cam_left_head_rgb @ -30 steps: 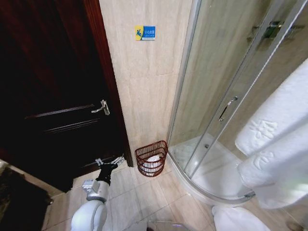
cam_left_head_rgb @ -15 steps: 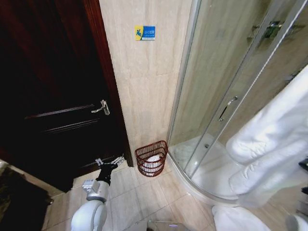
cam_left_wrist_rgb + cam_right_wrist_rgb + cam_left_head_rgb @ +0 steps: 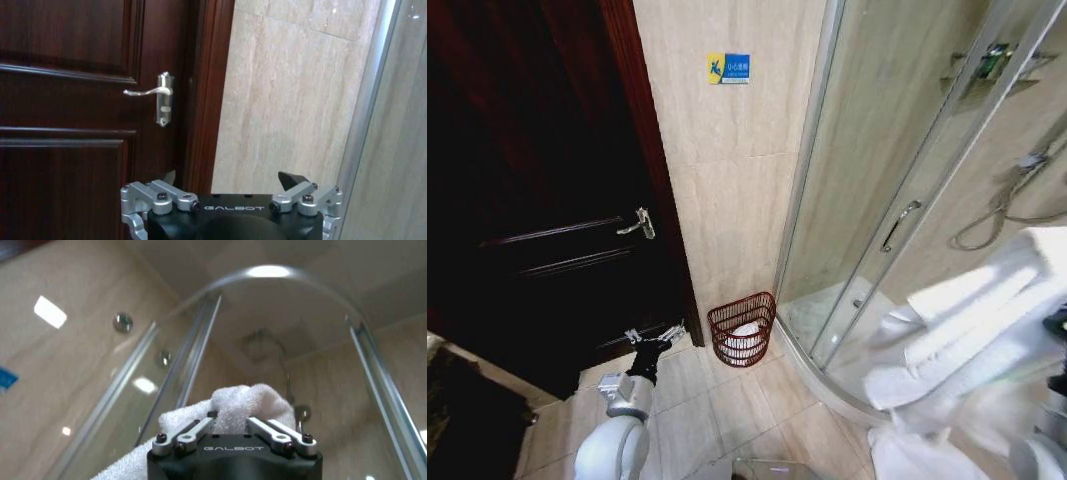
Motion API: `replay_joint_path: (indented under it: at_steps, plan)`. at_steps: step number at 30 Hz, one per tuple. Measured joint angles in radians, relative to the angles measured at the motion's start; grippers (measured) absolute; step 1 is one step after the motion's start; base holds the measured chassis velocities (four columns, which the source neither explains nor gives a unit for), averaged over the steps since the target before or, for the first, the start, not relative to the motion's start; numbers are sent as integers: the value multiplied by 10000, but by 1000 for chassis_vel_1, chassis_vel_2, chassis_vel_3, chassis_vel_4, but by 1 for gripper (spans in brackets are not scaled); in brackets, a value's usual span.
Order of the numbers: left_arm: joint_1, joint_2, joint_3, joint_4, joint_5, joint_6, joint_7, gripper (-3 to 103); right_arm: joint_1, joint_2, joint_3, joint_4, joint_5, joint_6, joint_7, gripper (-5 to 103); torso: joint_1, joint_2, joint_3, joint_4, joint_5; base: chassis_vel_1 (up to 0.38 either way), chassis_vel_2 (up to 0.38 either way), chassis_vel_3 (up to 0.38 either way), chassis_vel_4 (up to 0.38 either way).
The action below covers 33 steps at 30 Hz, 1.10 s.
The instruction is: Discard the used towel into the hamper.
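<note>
From your head camera, the hamper [image 3: 742, 329] stands on the floor against the tiled wall, between door [image 3: 537, 190] and shower; the white towel [image 3: 972, 335] hangs far right. Your left gripper [image 3: 230, 187] is spread, empty. Your right gripper [image 3: 230, 424] clamps the towel [image 3: 247, 400].

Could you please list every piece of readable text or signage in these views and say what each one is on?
"GALBOT": on the black body of the left hand, seen in the left wrist view.
"GALBOT": on the black body of the right hand, which grips the white towel.
Blue and yellow sign on the beige tiled wall: its characters are too small to read.
</note>
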Motion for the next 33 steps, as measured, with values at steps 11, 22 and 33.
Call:
replay_joint_path:
  at_steps: [11,22,33]
  plan:
    - [0,0,0,0,0,0,0,100,123,-255,-209,444,275,-540,-69,8,0,1,-1,2,7,0,0,0,0]
    - [0,0,-1,0,1,0,0,100,715,-720,-1397,985,1093,-1895,5,8,0,1,0,1,6,0,0,0,0]
    - [0,0,0,0,0,0,0,100,1222,-1145,-1899,1108,1110,-2241,509,8,0,1,0,1,6,0,0,0,0]
